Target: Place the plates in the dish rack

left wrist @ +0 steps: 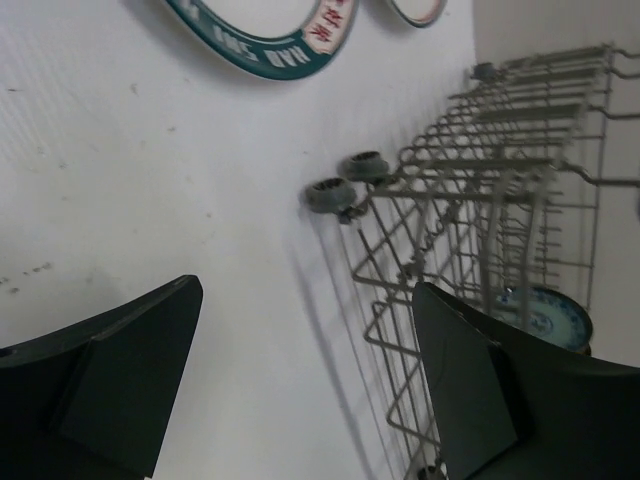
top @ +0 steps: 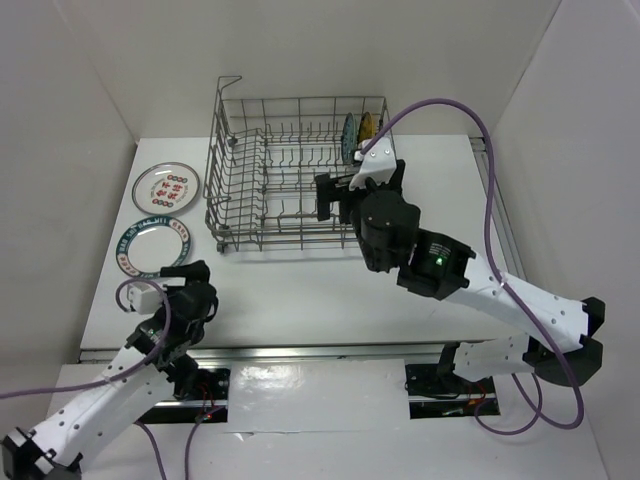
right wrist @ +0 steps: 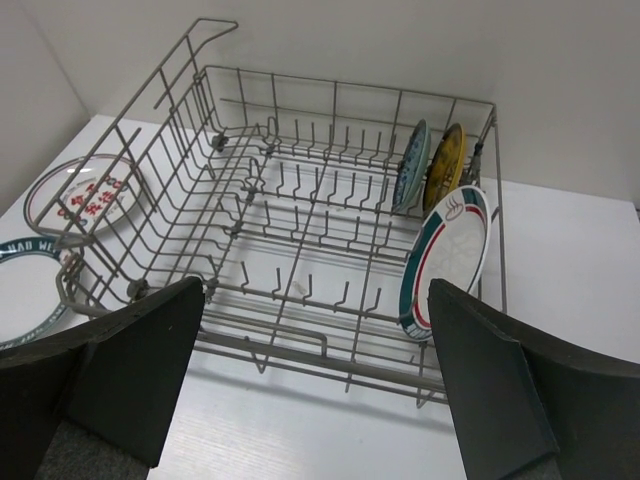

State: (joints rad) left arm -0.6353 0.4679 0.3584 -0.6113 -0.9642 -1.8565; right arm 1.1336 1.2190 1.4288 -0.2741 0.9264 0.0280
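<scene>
White table (top: 300, 290) carries a grey wire dish rack (top: 250, 200) with three round plates (right wrist: 445, 262) standing inside. Left gripper (left wrist: 308, 290) and right gripper (right wrist: 318, 288) gape wide, empty.

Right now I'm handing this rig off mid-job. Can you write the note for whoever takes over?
Left gripper: open, empty, low over the table near the green-rimmed plate.
Right gripper: open, empty, at the near side of the dish rack.
Done: three plates stand on edge at the rack's right end: teal plate, yellow-brown plate and red-ringed plate.
Left: two plates lie flat on the table to the left of the rack: the green-rimmed plate and, beyond it, the red-marked plate.
</scene>
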